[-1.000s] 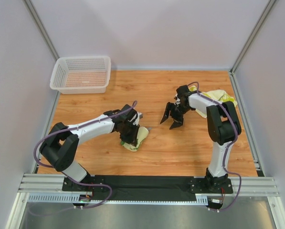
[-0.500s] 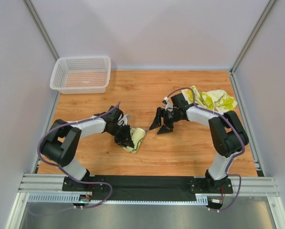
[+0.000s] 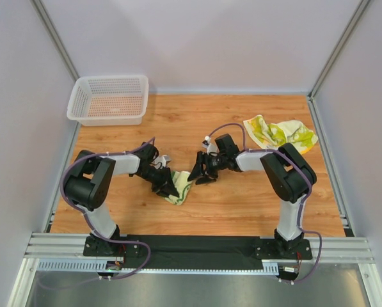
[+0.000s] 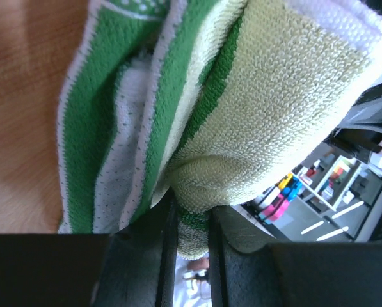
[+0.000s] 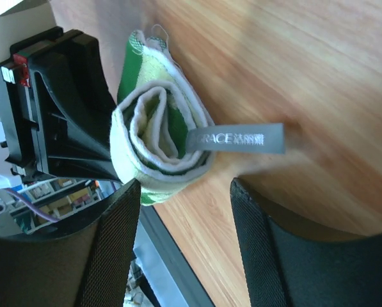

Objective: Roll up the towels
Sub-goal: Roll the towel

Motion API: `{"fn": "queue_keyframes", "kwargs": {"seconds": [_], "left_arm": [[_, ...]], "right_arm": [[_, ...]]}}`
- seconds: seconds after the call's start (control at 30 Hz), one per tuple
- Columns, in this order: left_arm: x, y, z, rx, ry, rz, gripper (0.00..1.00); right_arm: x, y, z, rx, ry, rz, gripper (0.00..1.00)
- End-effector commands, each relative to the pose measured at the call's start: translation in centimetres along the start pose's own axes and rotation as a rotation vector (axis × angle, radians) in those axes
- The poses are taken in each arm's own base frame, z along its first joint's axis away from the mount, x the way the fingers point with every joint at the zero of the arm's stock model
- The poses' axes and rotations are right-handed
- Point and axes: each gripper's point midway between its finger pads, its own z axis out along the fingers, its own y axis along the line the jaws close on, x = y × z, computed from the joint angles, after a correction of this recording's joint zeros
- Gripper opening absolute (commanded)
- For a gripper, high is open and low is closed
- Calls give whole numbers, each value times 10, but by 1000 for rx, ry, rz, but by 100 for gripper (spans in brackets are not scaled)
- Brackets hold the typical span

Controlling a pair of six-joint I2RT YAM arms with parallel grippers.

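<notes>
A rolled cream-and-green towel (image 3: 181,186) lies on the wooden table between the two arms. My left gripper (image 3: 168,186) is shut on its left side; the left wrist view shows the cloth (image 4: 254,121) pinched between the fingers. My right gripper (image 3: 198,174) is open, just right of the roll. In the right wrist view the roll's spiral end (image 5: 155,137) with a grey label (image 5: 238,139) sits just ahead of the open fingers (image 5: 117,243). A flat, crumpled towel (image 3: 280,134) lies at the back right.
A white mesh basket (image 3: 109,99) stands at the back left corner. White walls close in the table on the left, back and right. The black base rail (image 3: 191,246) runs along the near edge.
My right gripper has moved left from near the crumpled towel to the rolled towel. My left gripper has lowered and drawn back a little with the roll.
</notes>
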Motion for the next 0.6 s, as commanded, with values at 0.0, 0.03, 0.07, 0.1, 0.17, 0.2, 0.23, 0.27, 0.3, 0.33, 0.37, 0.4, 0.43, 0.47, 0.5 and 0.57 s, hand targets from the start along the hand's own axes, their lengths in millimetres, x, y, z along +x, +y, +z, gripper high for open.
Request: {"fn": "queue_keyframes", "kwargs": {"seconds": [0.0, 0.03, 0.07, 0.1, 0.17, 0.2, 0.23, 0.27, 0.3, 0.33, 0.37, 0.4, 0.43, 0.47, 0.5, 0.57], "left_arm": [[-4, 17, 5, -53, 2, -13, 0], [-3, 17, 5, -47, 5, -10, 0], [-4, 17, 5, -47, 4, -10, 0], [-5, 17, 5, -42, 4, -7, 0], [-5, 18, 6, -38, 8, -11, 0], [-5, 19, 7, -37, 10, -14, 0], [-5, 19, 8, -29, 17, -19, 0], [-5, 19, 9, -24, 21, -24, 0], [-5, 20, 10, -24, 21, -27, 0], [-7, 18, 9, -15, 20, -20, 0], [-7, 17, 9, -14, 20, -20, 0], [-9, 16, 9, -12, 18, -18, 0], [-11, 15, 8, -16, 12, -6, 0], [-10, 16, 7, -32, 17, -11, 1], [-12, 18, 5, -52, 13, 12, 2], [-17, 22, -3, -135, -7, 37, 6]], "right_arm": [[-17, 6, 17, -27, -30, -70, 60], [-16, 3, 20, -23, -23, -70, 60], [-12, 2, 23, -21, -12, -73, 60], [-12, 2, 26, -25, -8, -76, 60], [-9, 0, 30, -30, 4, -77, 60], [-10, 1, 31, -36, 5, -82, 59], [-9, 1, 32, -39, 11, -83, 59], [-9, 0, 32, -42, 13, -82, 58], [-7, 0, 33, -47, 15, -85, 57], [-7, 1, 34, -51, 19, -85, 55], [-6, 0, 34, -52, 21, -82, 50], [-6, 0, 34, -54, 24, -87, 46], [-5, 1, 34, -58, 29, -94, 42], [-4, 1, 33, -53, 33, -89, 33], [-5, 1, 33, -48, 33, -93, 29], [-6, 3, 30, -31, 40, -91, 20]]}}
